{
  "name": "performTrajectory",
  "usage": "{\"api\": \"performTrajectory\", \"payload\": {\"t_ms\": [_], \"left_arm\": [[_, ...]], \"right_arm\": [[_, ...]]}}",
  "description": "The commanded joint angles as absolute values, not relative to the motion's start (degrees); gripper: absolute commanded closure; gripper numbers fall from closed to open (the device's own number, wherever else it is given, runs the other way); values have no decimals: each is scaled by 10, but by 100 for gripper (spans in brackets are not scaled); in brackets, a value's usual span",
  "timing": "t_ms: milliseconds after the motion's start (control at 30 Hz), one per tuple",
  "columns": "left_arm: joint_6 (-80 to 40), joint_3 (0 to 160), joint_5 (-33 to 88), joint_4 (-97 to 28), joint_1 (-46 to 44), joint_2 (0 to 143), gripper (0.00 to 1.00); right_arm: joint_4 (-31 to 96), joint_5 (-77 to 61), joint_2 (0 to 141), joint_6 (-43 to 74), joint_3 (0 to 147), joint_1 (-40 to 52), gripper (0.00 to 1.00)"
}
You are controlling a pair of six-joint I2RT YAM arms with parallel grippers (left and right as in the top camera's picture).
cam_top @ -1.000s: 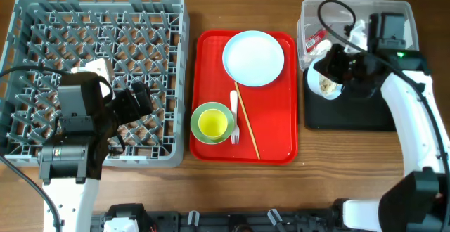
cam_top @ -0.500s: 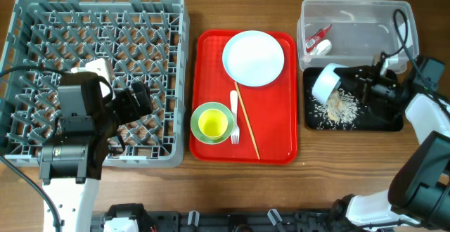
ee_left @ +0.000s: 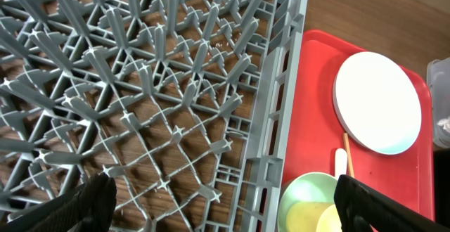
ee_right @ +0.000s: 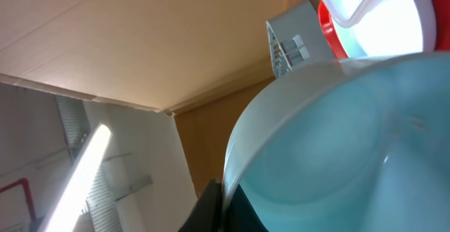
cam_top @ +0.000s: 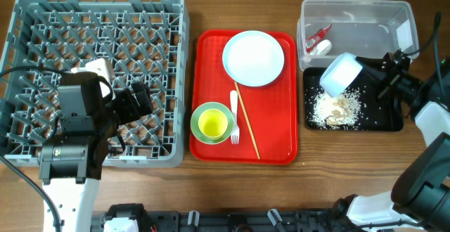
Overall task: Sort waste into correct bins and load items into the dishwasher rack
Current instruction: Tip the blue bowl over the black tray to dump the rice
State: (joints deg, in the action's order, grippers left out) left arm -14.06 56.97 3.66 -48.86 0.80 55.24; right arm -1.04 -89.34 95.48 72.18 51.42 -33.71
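One blue bowl (cam_top: 339, 72), pinched by the right gripper (cam_top: 369, 77), tips over crumbs (cam_top: 336, 109) in the black tray (cam_top: 383, 124); it looks due for the rack (cam_top: 98, 159) next, left gripper (ee_left: 225, 211) spread wide.

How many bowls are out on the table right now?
2. The pale blue bowl is tipped over the black tray; the pale green bowl sits on the red tray with a yellow cup inside. None seem hidden.
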Motion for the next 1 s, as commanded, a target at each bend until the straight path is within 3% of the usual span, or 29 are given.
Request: {"api": "performTrajectory", "payload": {"t_ms": [0, 67, 167, 267, 467, 600, 667, 733, 967], "left_arm": [[-140, 578, 29, -487, 6, 552, 0], [-140, 578, 29, -487, 6, 552, 0], [-140, 578, 29, -487, 6, 552, 0], [-140, 578, 29, -487, 6, 552, 0], [-140, 578, 29, -488, 6, 552, 0], [-140, 578, 29, -488, 6, 552, 0], [-140, 578, 29, -488, 6, 552, 0], [-140, 578, 29, -488, 6, 552, 0], [-140, 578, 29, -490, 6, 552, 0]], "right_arm": [[-37, -929, 957, 763, 516, -340, 96], [-75, -926, 957, 736, 516, -340, 96], [-96, -886, 957, 531, 515, -333, 96], [63, -789, 957, 460, 500, -320, 96], [225, -559, 872, 240, 517, -273, 96], [262, -546, 805, 110, 528, -217, 96], [262, -581, 796, 79, 528, -198, 96], [305, -377, 787, 186, 532, -171, 96], [429, -301, 786, 90, 677, -28, 96]]}}
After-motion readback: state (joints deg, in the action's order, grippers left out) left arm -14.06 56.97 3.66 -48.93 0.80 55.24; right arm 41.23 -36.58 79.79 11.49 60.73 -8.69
